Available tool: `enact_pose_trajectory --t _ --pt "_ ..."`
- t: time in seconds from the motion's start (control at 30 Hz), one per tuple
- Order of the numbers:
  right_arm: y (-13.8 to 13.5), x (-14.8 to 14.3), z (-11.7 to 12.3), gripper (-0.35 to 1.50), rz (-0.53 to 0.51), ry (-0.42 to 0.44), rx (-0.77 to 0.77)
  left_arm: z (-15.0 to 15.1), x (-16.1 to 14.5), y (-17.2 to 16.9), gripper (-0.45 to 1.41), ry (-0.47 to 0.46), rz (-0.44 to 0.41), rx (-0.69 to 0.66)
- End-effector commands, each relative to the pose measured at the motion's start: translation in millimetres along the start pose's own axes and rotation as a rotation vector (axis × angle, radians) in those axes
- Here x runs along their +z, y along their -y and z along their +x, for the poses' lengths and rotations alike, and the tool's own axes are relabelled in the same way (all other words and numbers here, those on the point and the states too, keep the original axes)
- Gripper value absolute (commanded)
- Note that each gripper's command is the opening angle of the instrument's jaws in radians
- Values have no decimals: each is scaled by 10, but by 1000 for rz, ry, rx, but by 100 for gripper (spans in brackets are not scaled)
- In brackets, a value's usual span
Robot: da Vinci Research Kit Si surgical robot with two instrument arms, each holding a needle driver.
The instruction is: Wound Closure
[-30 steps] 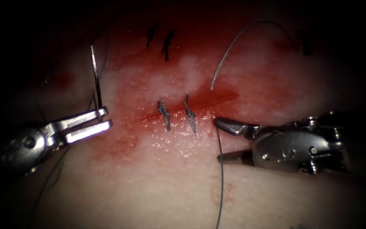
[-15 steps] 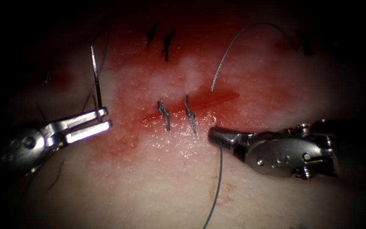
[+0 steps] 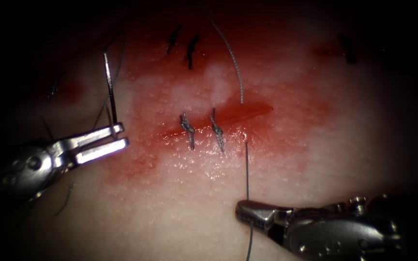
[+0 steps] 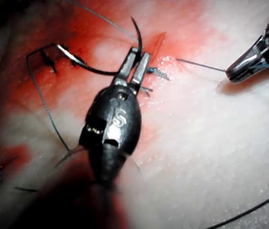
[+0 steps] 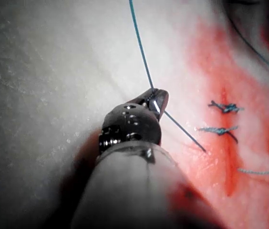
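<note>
Left tool [image 3: 117, 136] sits left of the cut [image 3: 218, 123], jaws pressed together on the needle [image 3: 109, 87]. Grip is near one end of the curve; the rest of the needle rises toward the far side, clear of the tissue [image 3: 180, 203], point free in the air. In the left wrist view the same tool [image 4: 135, 61] pinches the needle [image 4: 96, 67] the same way, arc sweeping out to the side and not in the tissue.

Right tool [image 3: 247, 212] is on the near side, right of centre, jaws closed on the thread [image 3: 246, 169]. Since a second ago it has moved from just beside the cut toward the near side, and the thread now runs taut and straight from its exit point just near of the cut, right of the second stitch, down to the jaws. The right wrist view shows the right tool [image 5: 154, 101] pinching the thread [image 5: 141, 47], one strand leading into the tissue beside the stitches.

Two knotted stitches [image 3: 201, 130] cross the left half of the cut. Right part of the cut is unstitched. The far thread tail [image 3: 233, 58] has swung from right of the cut to a line ending at its far edge. Red fluid [image 3: 286, 111] stains the tissue around the cut.
</note>
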Motion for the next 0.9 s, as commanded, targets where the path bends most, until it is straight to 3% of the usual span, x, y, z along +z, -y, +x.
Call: enact_pose_trajectory --t 0.03,0.5,0.63,0.7,0.73,0.77,0.8,0.9 --pt "11 3 9 -35 5 -7 -3 -5 8 0 -45 -1 -2 0" --pt "32 -21 37 -35 63 -35 -13 -8 9 1 -45 -2 -6 3" --pt "30 -26 44 -35 69 -45 50 -18 11 7 -45 80 37 71" --pt "24 -29 45 71 47 -65 130 -24 11 10 -45 100 51 93" --pt "21 -30 45 113 36 -79 164 -28 12 14 -45 114 66 113" --pt "16 -31 46 138 22 -91 199 -31 12 17 -45 133 84 139" --pt "12 -33 46 146 16 -100 221 -34 13 21 -45 159 107 175" --pt "2 -43 44 148 13 -111 259 -45 16 36 -45 291 208 280"
